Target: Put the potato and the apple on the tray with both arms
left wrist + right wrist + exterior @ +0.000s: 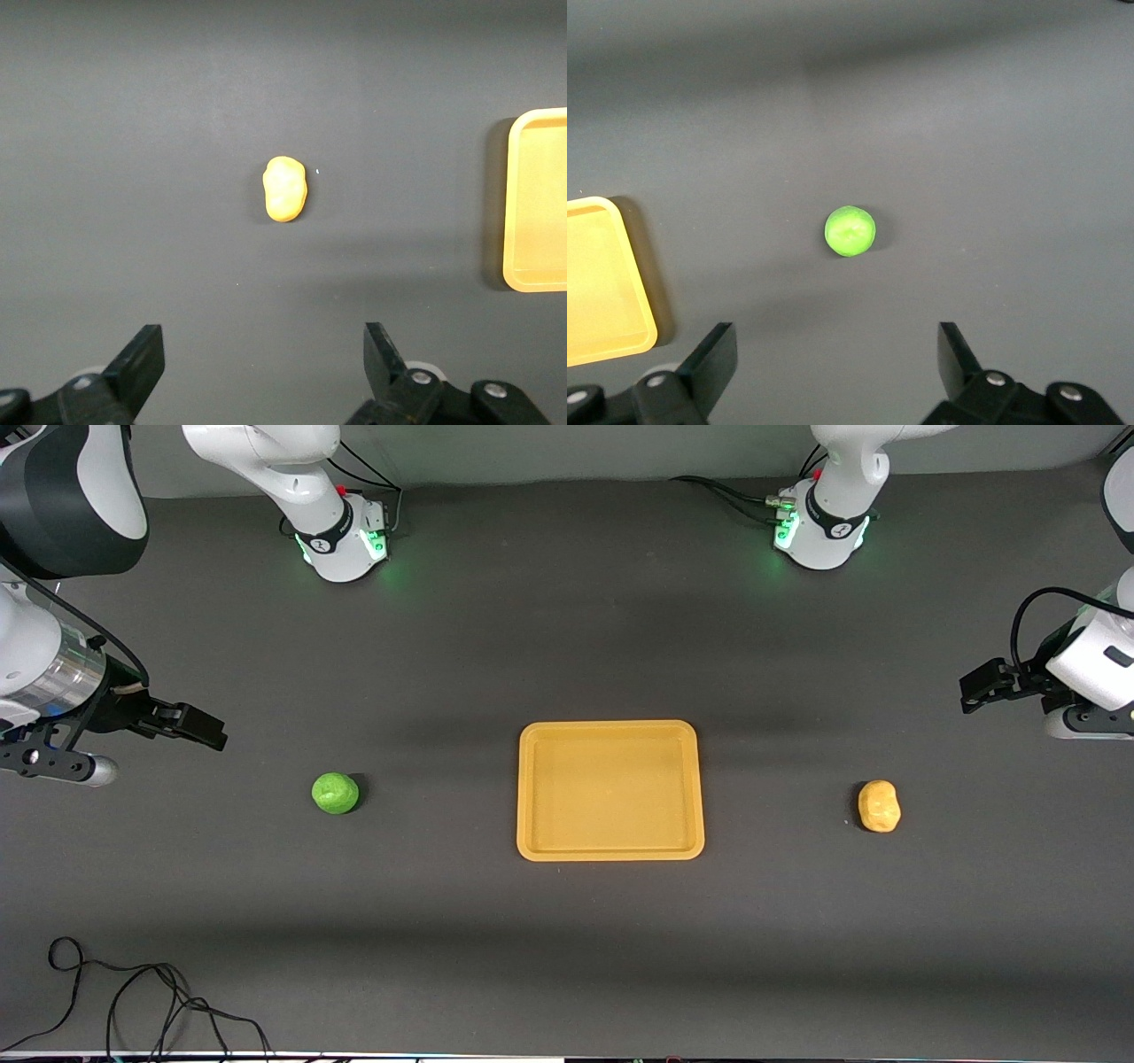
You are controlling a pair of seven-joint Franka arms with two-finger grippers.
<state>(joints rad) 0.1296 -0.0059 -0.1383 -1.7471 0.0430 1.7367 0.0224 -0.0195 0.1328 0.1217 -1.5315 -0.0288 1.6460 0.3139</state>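
One apple (pixel 335 793), one potato (pixel 878 806) and one tray (pixel 610 851) are seen on the table.
The left gripper (pixel 264 367) and right gripper (pixel 836 363) are held aloft, fingers apart.

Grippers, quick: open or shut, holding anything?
Left gripper: open, empty, up over the table near the potato.
Right gripper: open, empty, up over the table near the apple.

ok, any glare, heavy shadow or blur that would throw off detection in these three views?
Front view: even light, soft shadow bands across the table, green base LEDs glowing, apple and potato sharp. Left wrist view: potato crisp, faint shadow beside the tray. Right wrist view: apple crisp, no glare.
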